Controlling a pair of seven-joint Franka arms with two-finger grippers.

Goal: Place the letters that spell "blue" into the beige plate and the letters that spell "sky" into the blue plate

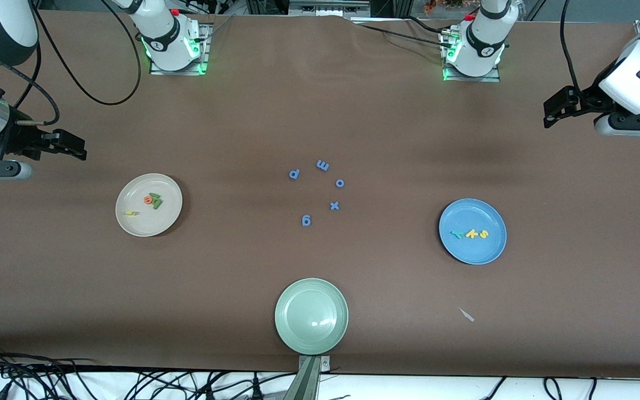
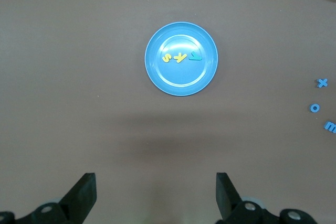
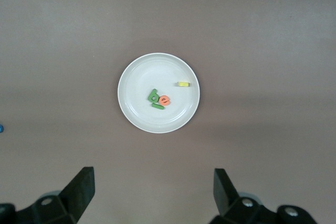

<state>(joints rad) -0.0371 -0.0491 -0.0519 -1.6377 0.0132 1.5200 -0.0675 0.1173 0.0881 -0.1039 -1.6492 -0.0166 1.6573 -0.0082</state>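
The beige plate (image 1: 156, 225) (image 3: 140, 74) lies toward the right arm's end and holds the light green b (image 3: 154, 96), dark green l (image 3: 158, 106), orange e (image 1: 148, 199) (image 3: 165, 100) and yellow u (image 1: 129, 213) (image 3: 183, 84). The blue plate (image 1: 473, 254) (image 2: 181, 88) lies toward the left arm's end and holds the yellow s (image 1: 483, 234) (image 2: 166, 57), yellow k (image 1: 471, 234) (image 2: 180, 57) and teal y (image 1: 456, 234) (image 2: 195, 56). My right gripper (image 1: 73, 147) (image 3: 154, 192) hangs open and empty high over bare table beside the beige plate. My left gripper (image 1: 554, 114) (image 2: 156, 195) is likewise open and empty beside the blue plate.
A pale green plate (image 1: 298, 333) sits near the table's front edge, with nothing in it. Several blue-purple letters (image 1: 323, 165) lie loose at the middle of the table. A small white scrap (image 1: 466, 315) lies nearer the front camera than the blue plate.
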